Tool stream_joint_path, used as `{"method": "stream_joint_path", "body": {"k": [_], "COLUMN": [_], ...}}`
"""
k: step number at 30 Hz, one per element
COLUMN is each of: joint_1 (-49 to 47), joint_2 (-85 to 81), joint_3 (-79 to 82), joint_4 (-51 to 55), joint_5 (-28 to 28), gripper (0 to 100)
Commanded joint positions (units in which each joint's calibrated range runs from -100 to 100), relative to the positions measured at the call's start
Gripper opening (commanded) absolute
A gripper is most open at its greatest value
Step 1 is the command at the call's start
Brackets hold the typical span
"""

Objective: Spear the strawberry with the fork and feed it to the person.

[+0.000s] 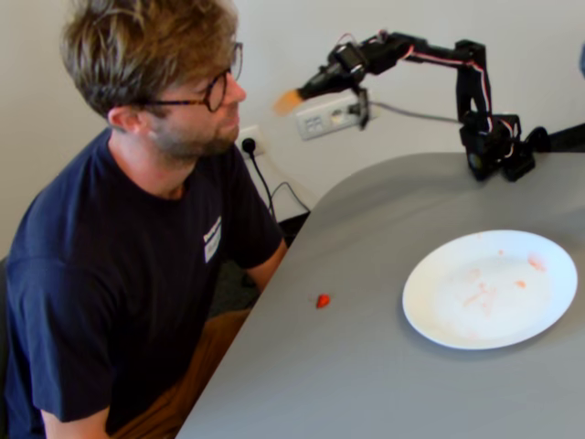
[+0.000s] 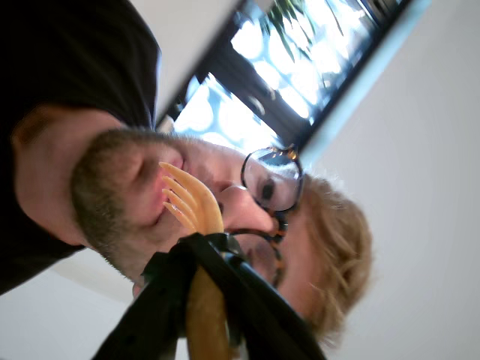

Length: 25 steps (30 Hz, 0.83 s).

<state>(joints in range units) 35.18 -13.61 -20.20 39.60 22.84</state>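
The gripper (image 2: 196,247) was clenched on the bare fork (image 2: 193,201), tines near the person's (image 1: 137,229) mouth. A strawberry piece (image 1: 323,300) lay on the surface (image 1: 366,366), left of the plate (image 1: 491,288).

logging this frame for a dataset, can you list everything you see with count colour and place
plate: 1, white with red smears, on the table's right part in the fixed view, no whole strawberry on it
red piece: 1, small, likely strawberry, on the table left of the plate
table: 1, grey, rounded edge
wall sockets: 2, white, on the wall behind the arm
black plug: 1, in the wall near the person's chin, cable hanging down
person: 1, dark navy t-shirt, glasses, beard, seated at left facing the fork
fork: 1, pale orange, tines bare, near the person's mouth
arm: 1, black, base on the table's far edge
gripper: 1, black, jaws closed on the fork handle
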Motion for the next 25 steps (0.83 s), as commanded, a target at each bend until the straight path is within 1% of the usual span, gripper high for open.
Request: {"method": "stream_joint_path", "body": {"k": [1,7,13,14,15,17,18,20,21,22,25], "joint_1": [-6.0,-17.3,-24.1,-28.8,-32.6,-37.7,-41.8,-45.0,-45.3,-45.3,-45.3], "joint_2": [-11.6,-24.0,-29.0,-29.1,-29.0,-29.7,-29.8,-29.8,-29.8,-29.0,-29.0], "joint_3": [-0.5,-0.5,-0.5,-0.4,0.2,3.0,6.9,13.2,18.8,23.4,32.0], "joint_4": [13.1,29.2,38.6,43.5,45.9,47.3,48.7,49.4,48.3,44.7,36.9], "joint_5": [-2.0,-6.5,-9.3,-10.6,-11.8,-13.9,-16.1,-18.1,-18.5,-18.5,-18.5], "gripper": [1,1,1,1,1,1,1,1,1,1,1]}}
